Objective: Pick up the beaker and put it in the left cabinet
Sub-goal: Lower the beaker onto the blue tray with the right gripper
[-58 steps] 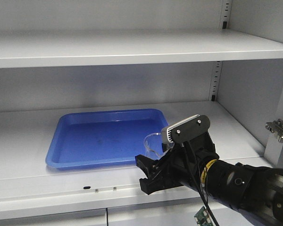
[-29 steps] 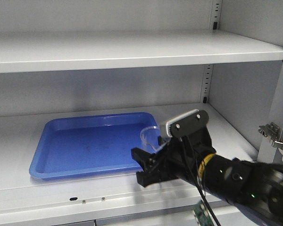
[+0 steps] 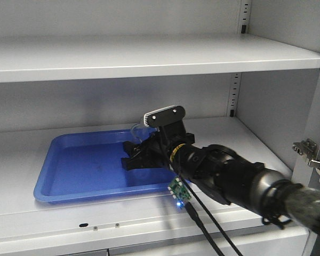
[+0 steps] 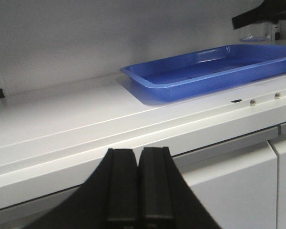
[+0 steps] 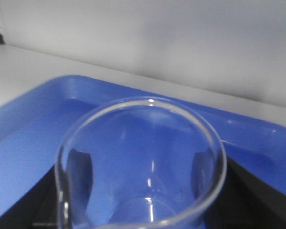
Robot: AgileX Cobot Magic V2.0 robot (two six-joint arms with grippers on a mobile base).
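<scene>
Here, nearest you, the left gripper (image 4: 138, 186) hangs below the shelf front with its fingers pressed together on nothing — it has no part in this. Further in, your right gripper (image 3: 136, 154) reaches over the blue tray (image 3: 48, 184) in the cabinet (image 3: 149, 56), clamped on the beaker (image 5: 140, 167); the wrist view shows dark fingers (image 5: 205, 171) on both sides of the glass, rim up and roughly upright.

Whether the base touches the tray floor cannot be told from either view. That is the main risk: let go while it hangs above the floor and the glass drops, tips or cracks. Push down too far and you grind it into the plastic — the tray could skid on the shelf.

Mind the withdrawal too. The tray wall lies just behind the gripper, so a low pull-back may catch it and drag everything toward the shelf edge. Beyond the beaker, the far tray wall and the cabinet's back panel leave room, so overreach looks a lesser worry.
</scene>
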